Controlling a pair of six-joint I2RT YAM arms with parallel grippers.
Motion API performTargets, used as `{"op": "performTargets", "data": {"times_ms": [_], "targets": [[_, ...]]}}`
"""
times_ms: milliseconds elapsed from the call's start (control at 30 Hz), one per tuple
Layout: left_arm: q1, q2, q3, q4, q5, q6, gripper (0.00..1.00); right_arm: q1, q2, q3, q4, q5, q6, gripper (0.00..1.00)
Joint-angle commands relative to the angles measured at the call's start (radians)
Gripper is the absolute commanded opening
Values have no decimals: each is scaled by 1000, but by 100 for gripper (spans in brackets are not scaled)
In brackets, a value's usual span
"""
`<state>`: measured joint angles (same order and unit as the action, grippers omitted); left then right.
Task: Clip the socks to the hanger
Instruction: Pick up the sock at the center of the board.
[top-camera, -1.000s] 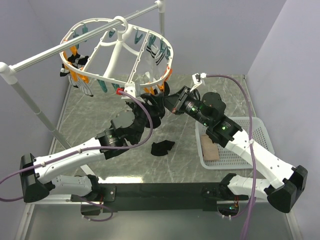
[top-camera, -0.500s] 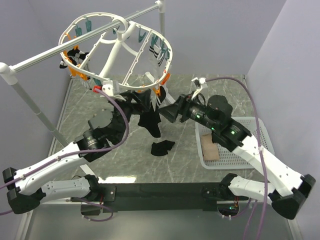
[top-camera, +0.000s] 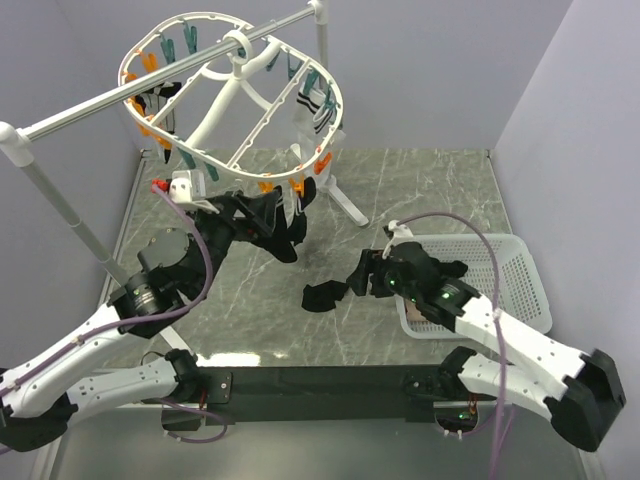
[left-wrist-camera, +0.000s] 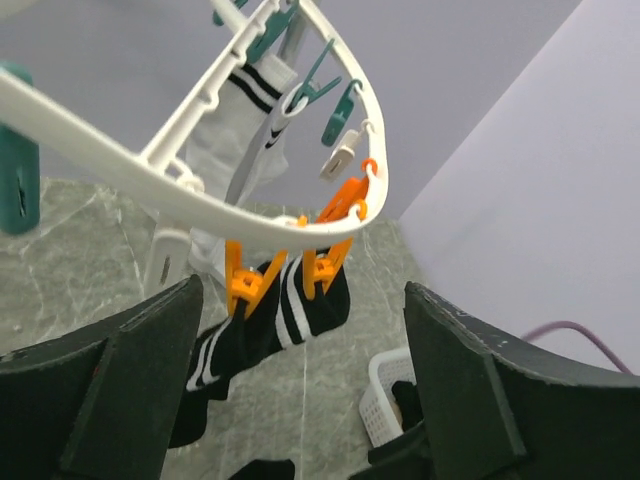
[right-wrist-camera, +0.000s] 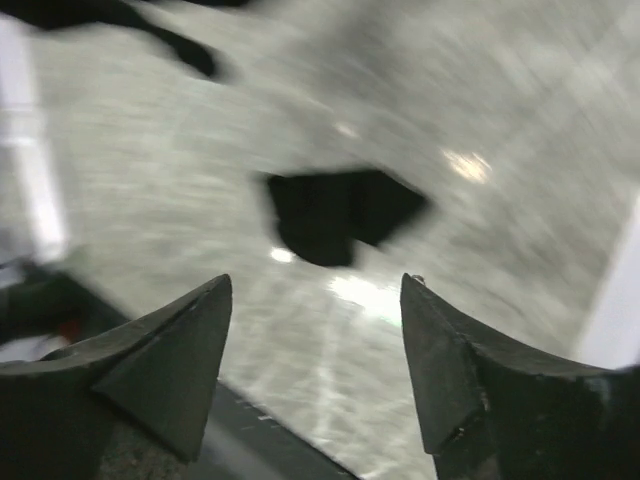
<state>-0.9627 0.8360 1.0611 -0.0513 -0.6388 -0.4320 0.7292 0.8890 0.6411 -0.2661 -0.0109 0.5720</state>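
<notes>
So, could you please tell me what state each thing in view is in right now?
hanger, hung on the rail
striped black sock, clipped in orange clips
white sock, hanging clipped on the hanger
loose black sock, lying unclipped on the table
left end effector, open, empty
right end effector, open, empty, above the loose black sock

Looking at a grey marble-look tabletop (top-camera: 430, 190) here, with one crumpled black sock (top-camera: 325, 296) lying loose on it around the middle, a white lattice basket (top-camera: 520, 268) sat flat at the right side, and the white foot of the metal rail (top-camera: 348, 207) planted further back near centre.
</notes>
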Motion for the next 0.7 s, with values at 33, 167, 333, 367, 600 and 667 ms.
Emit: {"op": "performTargets", "data": {"times_ms": [33,167,333,367,600,667], "targets": [[4,-44,-38,-100,10,-68,88,16,122,-9,131,199,71,73],[5,-77,-53,-159,-9,-94,97,65,321,64,150,258,34,73],[7,-143,-78,-220,-64,-120,99,136,494,176,97,307,5,73],[5,-158,-87,-217,-65,-119,99,144,514,184,100,305,3,73],[9,-262,-122,-249,-62,-119,99,174,671,239,104,264,9,74],[9,-273,-121,-260,-56,-120,100,190,705,259,88,275,6,75]]}}
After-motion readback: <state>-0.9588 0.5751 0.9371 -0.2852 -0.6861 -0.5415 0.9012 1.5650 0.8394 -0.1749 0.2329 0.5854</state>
